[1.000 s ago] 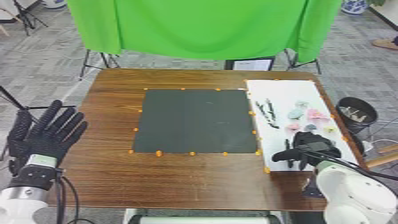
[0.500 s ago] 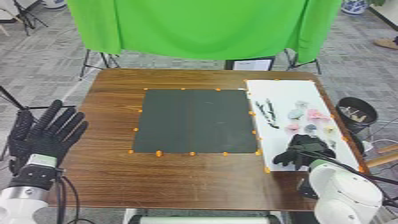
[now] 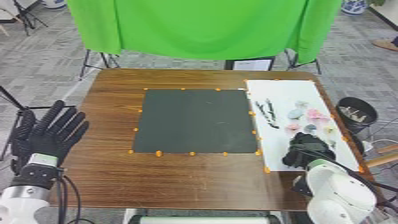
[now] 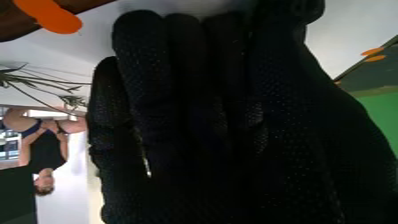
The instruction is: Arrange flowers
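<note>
In the head view my right hand (image 3: 306, 146) is low over the near part of the white mat (image 3: 282, 90), just nearer than the flowers, its fingers close together. Pink flowers (image 3: 315, 114), a pale blue flower (image 3: 295, 114) and a smaller pink flower (image 3: 293, 127) lie beyond it. Dark stems (image 3: 267, 113) lie on the mat's left part. My left hand (image 3: 46, 134) is open at the table's left edge. In the right wrist view my right hand (image 4: 191, 105) has nearly straight fingers near the white surface, with thin dark sprigs (image 4: 44, 82) beside them.
A dark square mat (image 3: 195, 120) with orange markers round it covers the middle of the brown table (image 3: 169, 180). A black bin (image 3: 356, 111) stands off the table's right side. A green cloth (image 3: 200, 30) hangs behind the far edge.
My right hand has shifted slightly on the near mat, and its thumb, spread out to the left before, has drawn in towards the fingers. The left hand has stayed nearly still.
</note>
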Controlling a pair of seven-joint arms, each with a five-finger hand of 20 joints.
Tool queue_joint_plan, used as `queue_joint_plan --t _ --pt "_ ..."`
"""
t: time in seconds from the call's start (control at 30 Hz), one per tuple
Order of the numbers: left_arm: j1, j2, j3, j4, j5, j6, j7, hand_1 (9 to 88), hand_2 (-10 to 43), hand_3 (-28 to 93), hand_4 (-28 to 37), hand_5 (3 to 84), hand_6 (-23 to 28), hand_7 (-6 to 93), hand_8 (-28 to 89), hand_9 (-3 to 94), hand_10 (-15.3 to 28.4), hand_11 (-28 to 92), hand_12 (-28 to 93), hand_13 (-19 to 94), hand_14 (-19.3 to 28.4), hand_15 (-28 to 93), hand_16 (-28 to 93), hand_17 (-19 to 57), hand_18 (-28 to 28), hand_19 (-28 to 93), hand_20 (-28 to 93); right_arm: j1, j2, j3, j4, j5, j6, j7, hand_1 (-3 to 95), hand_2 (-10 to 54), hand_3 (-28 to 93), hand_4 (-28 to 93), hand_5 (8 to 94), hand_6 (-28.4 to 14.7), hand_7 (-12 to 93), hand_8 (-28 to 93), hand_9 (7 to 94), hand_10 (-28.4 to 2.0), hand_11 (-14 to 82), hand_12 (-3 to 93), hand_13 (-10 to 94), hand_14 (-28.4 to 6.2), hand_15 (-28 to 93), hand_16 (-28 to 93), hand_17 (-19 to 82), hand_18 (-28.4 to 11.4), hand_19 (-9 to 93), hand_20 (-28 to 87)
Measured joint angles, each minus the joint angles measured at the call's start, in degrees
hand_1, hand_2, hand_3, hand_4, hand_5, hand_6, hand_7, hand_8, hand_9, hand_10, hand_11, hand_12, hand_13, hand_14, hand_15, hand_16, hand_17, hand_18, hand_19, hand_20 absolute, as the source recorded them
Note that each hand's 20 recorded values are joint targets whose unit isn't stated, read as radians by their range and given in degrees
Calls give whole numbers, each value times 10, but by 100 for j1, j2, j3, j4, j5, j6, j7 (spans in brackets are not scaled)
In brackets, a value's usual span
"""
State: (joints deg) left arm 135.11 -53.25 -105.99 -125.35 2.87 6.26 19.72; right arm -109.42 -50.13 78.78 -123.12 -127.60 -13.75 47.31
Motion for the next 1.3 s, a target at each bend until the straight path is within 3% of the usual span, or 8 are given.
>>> queue_joint_plan --t 0.1,0.2,0.4,0.73,0.83,1.07,1.2,1.3 --pt "-7 0 3 1 -1 0 -15 250 139 669 -283 372 105 80 -71 311 189 179 113 216 181 319 -68 -51 117 310 24 -41 10 -58 34 -65 308 3 540 -95 775 -115 793 0 358 214 935 -58 114 456 887 -34 282 521 508 -219 787 313" --pt "-13 0 2 5 -12 0 -16 250 139 669 -283 372 105 81 -70 311 189 178 112 217 181 318 -68 -51 117 309 23 -154 58 -164 70 -118 990 6 490 -95 801 -2 767 -4 450 188 936 -64 144 496 890 -37 293 554 508 -223 791 330" --pt "-6 6 -11 6 -60 0 3 250 134 673 -283 369 102 82 -71 310 188 178 113 217 181 318 -68 -51 117 311 24 -334 286 -469 108 -522 2357 73 460 -95 853 38 759 -11 518 152 937 -75 182 516 888 -51 310 589 500 -234 800 344" --pt "13 8 -20 6 -141 -33 64 253 133 670 -283 368 102 81 -71 310 188 174 113 217 181 314 -67 -50 117 308 23 -275 446 -531 -69 -702 2970 25 452 -95 866 39 759 -11 533 144 937 -76 191 520 884 -55 323 590 494 -239 812 323" --pt "100 33 -132 -2 -145 -28 75 251 135 663 -283 366 102 79 -72 309 188 172 112 216 181 314 -66 -50 117 307 23 -75 492 -701 -171 -572 3003 -66 452 -95 865 34 757 -11 535 146 937 -75 187 523 882 -56 325 592 490 -237 810 322" --pt "495 201 -615 -32 -82 -14 69 251 137 660 -283 364 101 77 -70 304 187 169 113 213 181 312 -65 -52 117 308 24 1328 361 -1945 176 1 3045 -378 453 -95 860 35 753 -9 538 145 937 -75 184 528 878 -55 330 589 488 -235 806 326" --pt "716 231 -744 -91 -81 13 107 250 137 661 -283 363 100 77 -70 304 188 168 112 213 182 311 -65 -52 117 307 23 2191 -2 -2623 620 133 3097 -595 452 -95 860 34 750 -10 539 144 937 -75 182 529 878 -54 332 588 488 -234 804 329" --pt "861 215 -752 -118 -89 49 165 249 138 662 -283 363 101 77 -70 304 186 168 113 213 181 310 -65 -52 117 307 23 2794 -367 -3061 963 538 3110 -654 452 -95 860 32 749 -10 540 143 937 -75 182 530 877 -54 336 587 487 -234 804 332"
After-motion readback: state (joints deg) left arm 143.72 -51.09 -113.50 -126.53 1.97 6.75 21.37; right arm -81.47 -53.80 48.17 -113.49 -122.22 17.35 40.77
